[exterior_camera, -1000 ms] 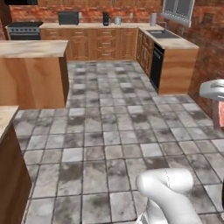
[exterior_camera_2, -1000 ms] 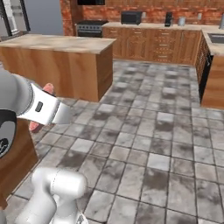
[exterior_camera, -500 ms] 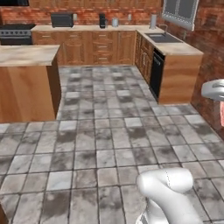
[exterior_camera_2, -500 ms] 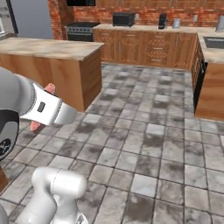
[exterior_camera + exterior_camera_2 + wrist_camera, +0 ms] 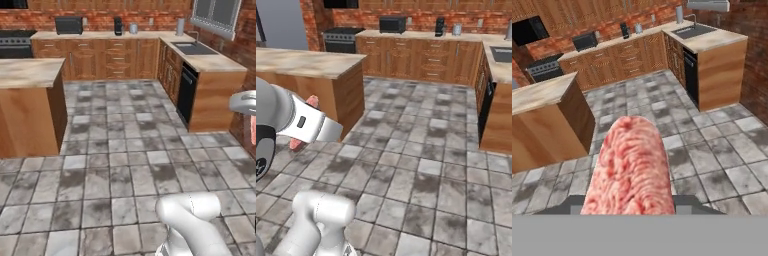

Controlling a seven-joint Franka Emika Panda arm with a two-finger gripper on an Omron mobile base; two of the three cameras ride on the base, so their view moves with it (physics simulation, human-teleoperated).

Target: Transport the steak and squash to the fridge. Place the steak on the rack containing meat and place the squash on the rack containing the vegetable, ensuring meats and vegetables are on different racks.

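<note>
So we've got the steak (image 5: 632, 167) clamped in the jaws, closed tight on it. In the hand view it's a long pink-red marbled slab running up from the bottom edge to about the middle, with the tiled floor (image 5: 712, 150) behind it. The finger tips themselves show at the bottom, one on each side of the meat.

From the right base view, a pink bit of the steak (image 5: 311, 102) pokes out above the white arm (image 5: 303, 122), and another bit shows below it near the left side. In the left base view a sliver of pink (image 5: 252, 131) sits at the far right edge under a white part of the arm.

We're out in the middle of the kitchen floor. An island tabletop (image 5: 27, 72) stands off to the left, well apart from us. Along the back wall runs a tabletop (image 5: 110, 36) over wood cabinets, with a black microwave (image 5: 69, 25) on it and a black range (image 5: 15, 45) further left. On the right there's a sink (image 5: 194, 48) under a window (image 5: 215, 15), with a dark dishwasher (image 5: 186, 95) front below it.

In the right base view a grey panel (image 5: 281, 22) fills the top left corner, can't tell for sure what it is.
</note>
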